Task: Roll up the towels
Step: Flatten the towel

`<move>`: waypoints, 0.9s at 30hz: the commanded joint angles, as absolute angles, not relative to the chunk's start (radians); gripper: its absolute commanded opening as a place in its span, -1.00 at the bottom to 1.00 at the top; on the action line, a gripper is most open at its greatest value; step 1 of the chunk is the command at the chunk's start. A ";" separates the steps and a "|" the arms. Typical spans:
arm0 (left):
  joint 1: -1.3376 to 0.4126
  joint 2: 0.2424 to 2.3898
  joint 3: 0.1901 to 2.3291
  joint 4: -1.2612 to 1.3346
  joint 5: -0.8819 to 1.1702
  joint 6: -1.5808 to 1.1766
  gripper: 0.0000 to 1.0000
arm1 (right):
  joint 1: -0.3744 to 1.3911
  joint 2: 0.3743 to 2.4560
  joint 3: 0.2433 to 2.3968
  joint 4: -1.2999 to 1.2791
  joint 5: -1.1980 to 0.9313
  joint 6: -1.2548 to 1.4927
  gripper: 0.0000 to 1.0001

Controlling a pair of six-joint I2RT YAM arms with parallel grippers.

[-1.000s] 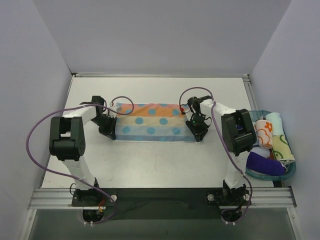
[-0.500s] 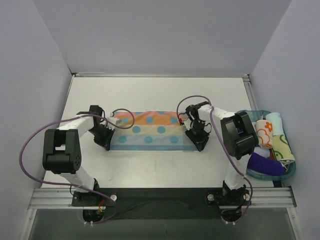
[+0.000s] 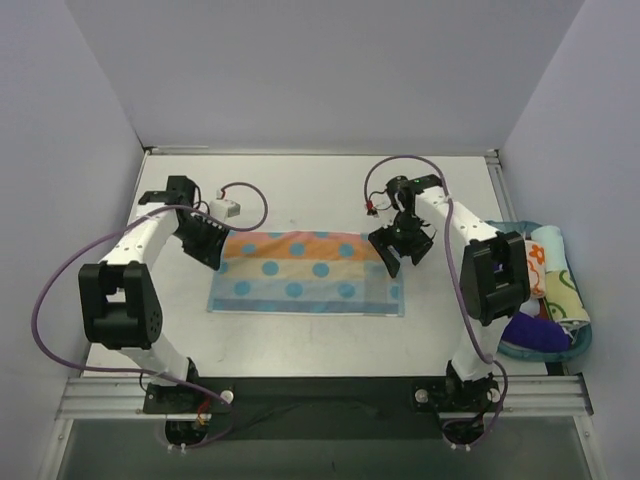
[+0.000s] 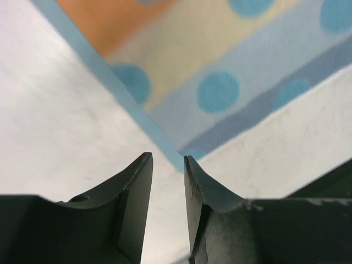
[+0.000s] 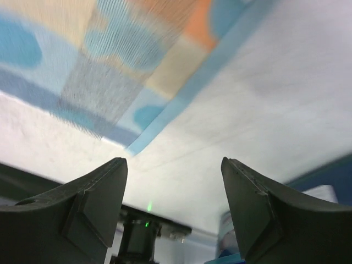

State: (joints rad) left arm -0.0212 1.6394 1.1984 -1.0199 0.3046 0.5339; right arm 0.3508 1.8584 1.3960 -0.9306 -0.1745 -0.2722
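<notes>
Top view, table (image 3: 300,330): pale flat surface, with both arms bolted at its near edge.
Spread towel (image 3: 305,272): lies flat and unrolled at mid-table between the two grippers. It has bands of orange, cream and light blue with blue dots.
Basket (image 3: 545,354): teal-rimmed, at the table's right edge, holding rolled cloths.
Right gripper (image 3: 400,245): just beside the spread towel's far right corner. Its wrist view (image 5: 174,162) shows the jaws wide apart with nothing between them.
Left gripper (image 3: 207,243): at the spread towel's far left corner. Its wrist view (image 4: 168,159) shows a narrow empty gap between the fingers, with a towel corner just beyond the tips.
Purple roll (image 3: 532,330): at the basket's near end.
Rolled printed towel (image 3: 527,268): white with orange prints, in the basket, farther back than the purple roll.
</notes>
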 commanded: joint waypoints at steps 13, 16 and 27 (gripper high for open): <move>-0.005 2.000 1.709 -0.752 0.370 0.388 -0.13 | 0.212 2.209 1.971 -0.945 -0.121 -0.167 0.00; -0.005 2.052 1.729 -0.741 0.371 0.373 -0.14 | 0.209 2.272 2.023 -0.934 -0.091 -0.153 -0.12; -0.006 2.102 1.680 -0.698 0.334 0.380 -0.14 | 0.207 2.355 2.039 -0.905 -0.120 -0.123 -0.20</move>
